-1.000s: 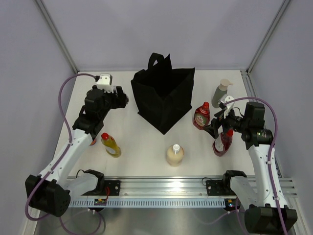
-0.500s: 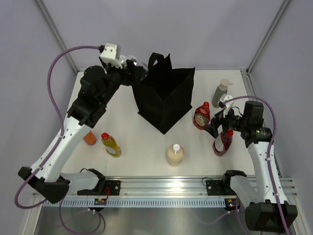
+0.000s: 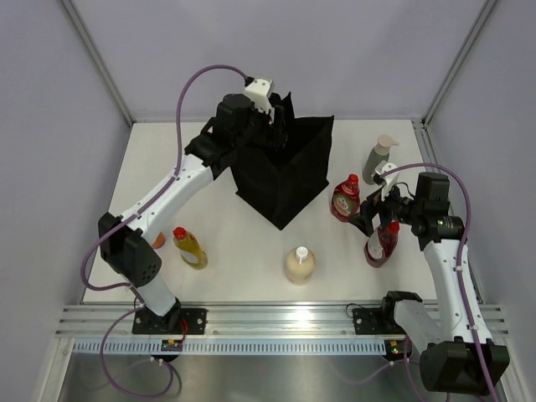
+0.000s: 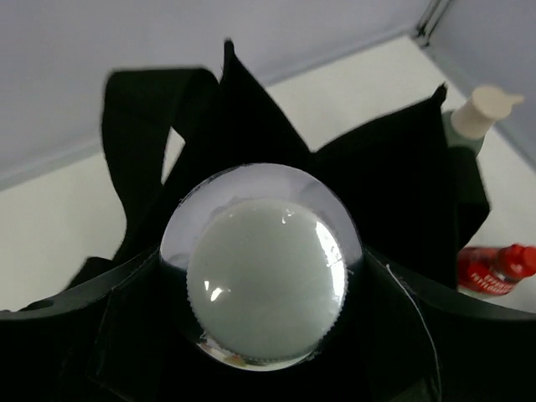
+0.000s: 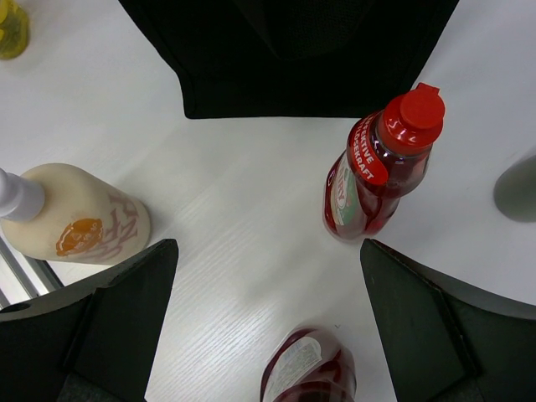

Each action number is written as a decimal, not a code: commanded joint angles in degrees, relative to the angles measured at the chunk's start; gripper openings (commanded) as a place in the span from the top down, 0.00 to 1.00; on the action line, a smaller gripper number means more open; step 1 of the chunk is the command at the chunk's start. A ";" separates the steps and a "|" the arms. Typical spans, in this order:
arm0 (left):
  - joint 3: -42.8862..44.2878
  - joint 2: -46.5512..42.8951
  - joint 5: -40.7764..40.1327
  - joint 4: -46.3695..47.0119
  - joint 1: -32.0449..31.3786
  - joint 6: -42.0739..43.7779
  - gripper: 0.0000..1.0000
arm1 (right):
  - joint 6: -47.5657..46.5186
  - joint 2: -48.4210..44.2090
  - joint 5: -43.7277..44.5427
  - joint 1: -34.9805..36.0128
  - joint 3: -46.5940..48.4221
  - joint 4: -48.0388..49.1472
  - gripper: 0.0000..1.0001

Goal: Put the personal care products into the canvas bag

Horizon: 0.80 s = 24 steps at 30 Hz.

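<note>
The black canvas bag [image 3: 285, 176] stands open at the table's back middle. My left gripper [image 3: 275, 126] hovers over its mouth, shut on a clear bottle [image 4: 264, 280] with a white cap that fills the left wrist view, with the canvas bag [image 4: 394, 176] below it. My right gripper [image 3: 377, 216] hangs open between two dark red bottles, one upright [image 3: 345, 198] and one nearer [image 3: 383, 243]. In the right wrist view both dark red bottles show, the upright one [image 5: 377, 176] and the nearer one [image 5: 310, 368], with nothing between the jaws. A cream bottle [image 3: 299, 265], a yellow bottle [image 3: 190, 249] and a grey-green pump bottle [image 3: 378, 157] stand on the table.
A small orange thing [image 3: 157, 240] peeks out behind the left arm, left of the yellow bottle. The metal rail [image 3: 276, 322] runs along the near edge. Grey walls close in the back and sides.
The left arm has swung up and to the right from the table's left side, carrying the clear bottle over the bag. The right arm has stayed still.
</note>
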 commanded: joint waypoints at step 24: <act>14.34 19.19 25.41 5.37 -2.52 1.12 0.68 | -0.95 1.27 -0.89 -0.12 0.21 -0.54 0.01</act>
